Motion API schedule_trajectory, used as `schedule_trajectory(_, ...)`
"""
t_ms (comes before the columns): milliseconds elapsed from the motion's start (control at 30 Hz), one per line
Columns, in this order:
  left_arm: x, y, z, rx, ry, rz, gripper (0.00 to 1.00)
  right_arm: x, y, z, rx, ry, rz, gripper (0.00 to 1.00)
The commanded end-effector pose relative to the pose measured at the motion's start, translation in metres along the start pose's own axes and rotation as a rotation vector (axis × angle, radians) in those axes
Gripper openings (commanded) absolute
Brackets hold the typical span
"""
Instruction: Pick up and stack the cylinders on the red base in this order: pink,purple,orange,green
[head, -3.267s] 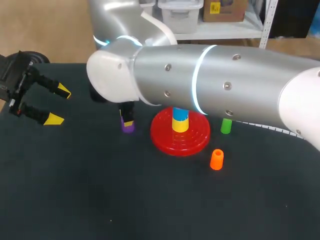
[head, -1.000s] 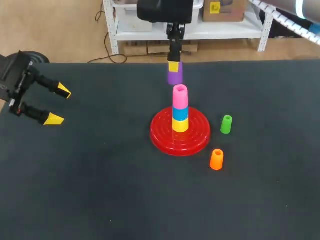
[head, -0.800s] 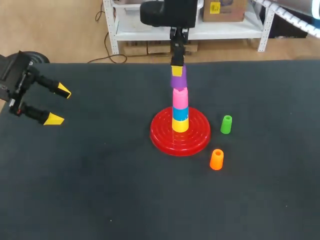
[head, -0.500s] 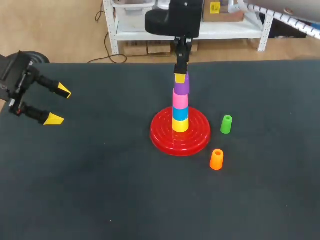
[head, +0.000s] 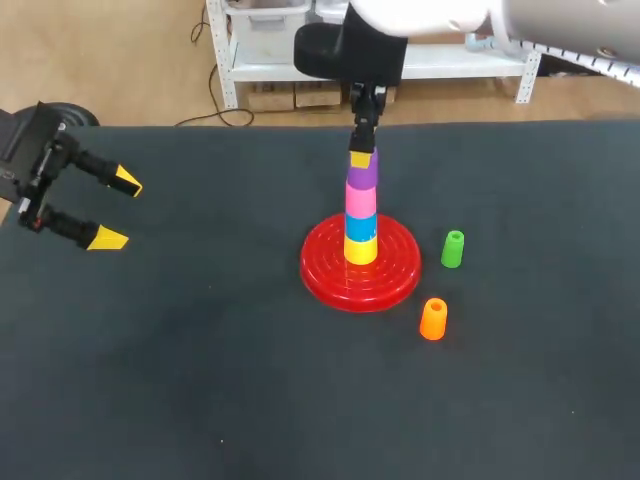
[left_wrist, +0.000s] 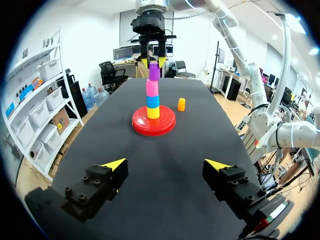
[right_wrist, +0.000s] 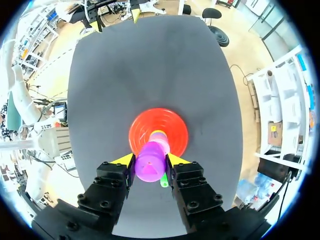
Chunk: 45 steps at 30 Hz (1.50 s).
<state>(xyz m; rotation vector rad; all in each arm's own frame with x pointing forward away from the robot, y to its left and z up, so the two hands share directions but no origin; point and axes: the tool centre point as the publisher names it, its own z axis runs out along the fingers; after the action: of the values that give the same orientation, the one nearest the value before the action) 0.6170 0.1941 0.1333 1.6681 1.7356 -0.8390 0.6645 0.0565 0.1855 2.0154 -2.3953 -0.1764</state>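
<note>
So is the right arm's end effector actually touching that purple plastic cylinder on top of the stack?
Touching. The right wrist view shows the right end effector with both yellow-tipped fingers pressed against opposite sides of the purple plastic cylinder, no gap visible.

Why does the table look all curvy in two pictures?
Left wrist view: its fisheye lens bows the table at its edges; right wrist view: the same kind of lens rounds the table around the red base; head view: ordinary lens, far edge looks straight.
</note>
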Motion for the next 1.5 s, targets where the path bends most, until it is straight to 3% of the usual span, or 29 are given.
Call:
schedule_trajectory(33, 0.001, -0.001, 0.0, -0.003, -0.003, 0.003, 1.0, 0.001, -0.002, 0.0, 0.004, -0.002, 0.001, 0.0)
schedule_trajectory(1233, 0.001, -0.001, 0.0, -0.003, -0.003, 0.003, 1.0, -0.003, -0.006, 0.017, -0.032, 0.019, -0.005, 0.0)
schedule_trajectory(1267, 0.001, -0.001, 0.0, -0.003, -0.003, 0.003, 1.0, -0.003, -0.005, 0.016, -0.024, 0.007, -0.006, 0.09)
schedule_trajectory(1300, 0.001, -0.001, 0.0, -0.003, -0.003, 0.003, 1.0, -0.003, -0.003, 0.014, -0.016, 0.004, -0.004, 0.31)
schedule_trajectory(1333, 0.001, -0.001, 0.0, -0.003, -0.003, 0.003, 1.0, -0.003, -0.002, 0.012, -0.014, 0.002, -0.004, 0.93)
schedule_trajectory(1367, 0.001, -0.001, 0.0, -0.003, -0.003, 0.003, 1.0, -0.004, 0.0, 0.01, 0.0, -0.008, -0.007, 1.0)
schedule_trajectory(1500, 0.001, -0.001, 0.0, -0.003, -0.003, 0.003, 1.0, -0.008, 0.01, 0.002, 0.032, -0.014, -0.024, 1.0)
